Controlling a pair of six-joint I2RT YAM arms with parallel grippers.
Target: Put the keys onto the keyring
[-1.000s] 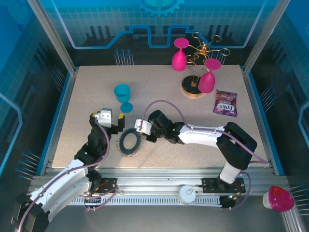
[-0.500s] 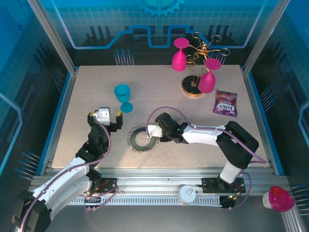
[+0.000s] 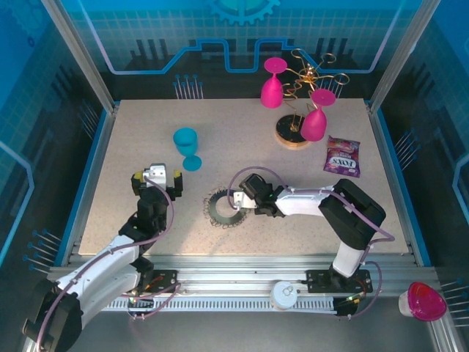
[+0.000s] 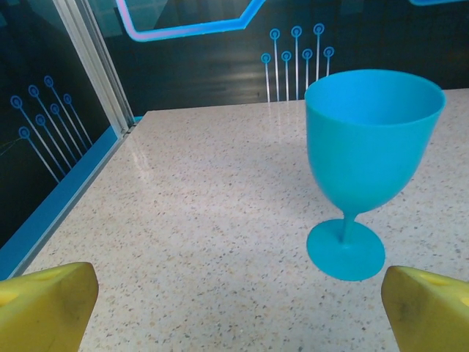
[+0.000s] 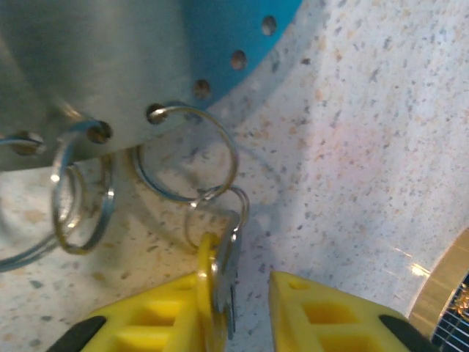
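We see the yellow moulded right fingers (image 5: 146,321) standing parted low over the worktop. The tiny key (image 5: 209,282), with its yellow plastic head and short metal blade, leans edge-on against one of them, and there is a clear gap to the other. The small wire loop at the key's head appears hooked into a thin wire coil (image 5: 234,158). That coil hangs from the holes in the flat dark grey keyring (image 3: 211,211), which lies on the speckled beige worktop (image 3: 242,139) just beside these fingers. Farther out, the yellow left fingers (image 4: 44,308) are spread wide and empty. They face the upright turquoise plastic goblet (image 4: 370,139), well apart from the keyring.

We judge the retreat to be the risky part. If the key head clings to the finger it leans on, pulling back could drag the light keyring across the worktop. If the loop is only half caught, it could also tug the key off the coil. Closing or dipping here could bend or snag the neighbouring coils.

Against the frame a second ago, the keyring has travelled rightward, away from the left arm it lay close to. The right arm has folded back with it, and the left fingers have drawn off slightly.
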